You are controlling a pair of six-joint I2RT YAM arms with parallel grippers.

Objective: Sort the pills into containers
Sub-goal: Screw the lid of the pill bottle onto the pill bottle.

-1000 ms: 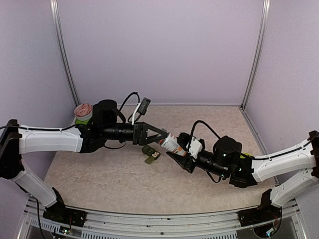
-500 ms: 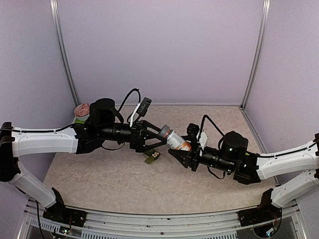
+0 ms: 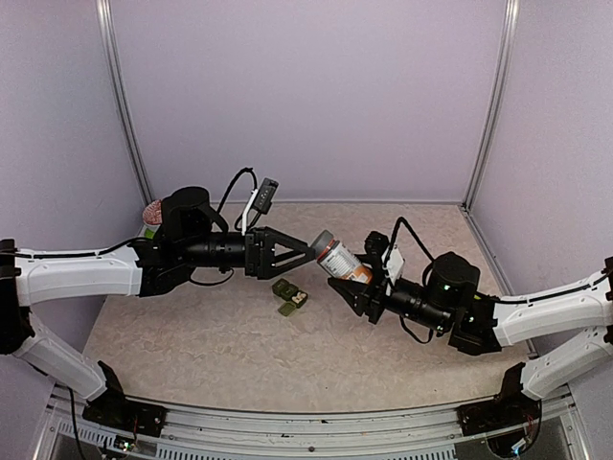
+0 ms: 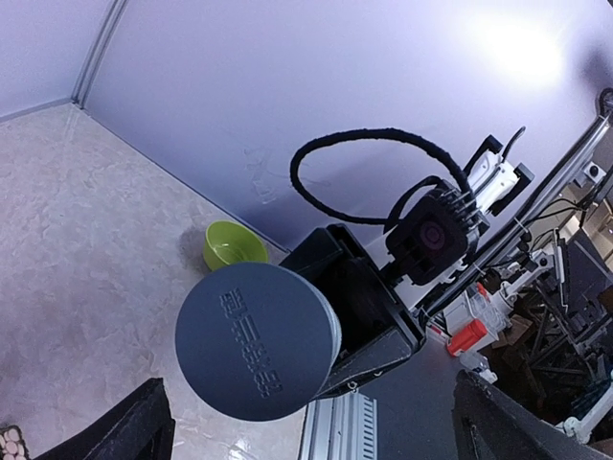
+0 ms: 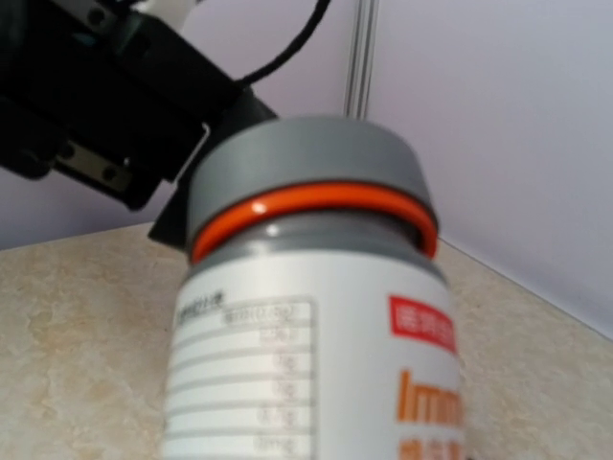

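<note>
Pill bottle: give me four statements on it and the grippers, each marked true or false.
1. The right gripper holds the pill bottle above the table. True.
2. The bottle's grey cap is off. False: it sits on the neck, above the orange ring.
3. The left gripper is clamped on the cap. False: in the left wrist view its fingers stand wide apart, clear of the cap.
4. The containers lie on the table, in neither gripper. True.

The containers (image 3: 290, 297), a small dark green strip of 3 joined compartments, lie diagonally on the tabletop (image 3: 211, 335) near its middle. Up and to their right, the pill bottle (image 3: 337, 261), white with a grey cap and orange ring, is off the tabletop and tilted, cap pointing left.
</note>
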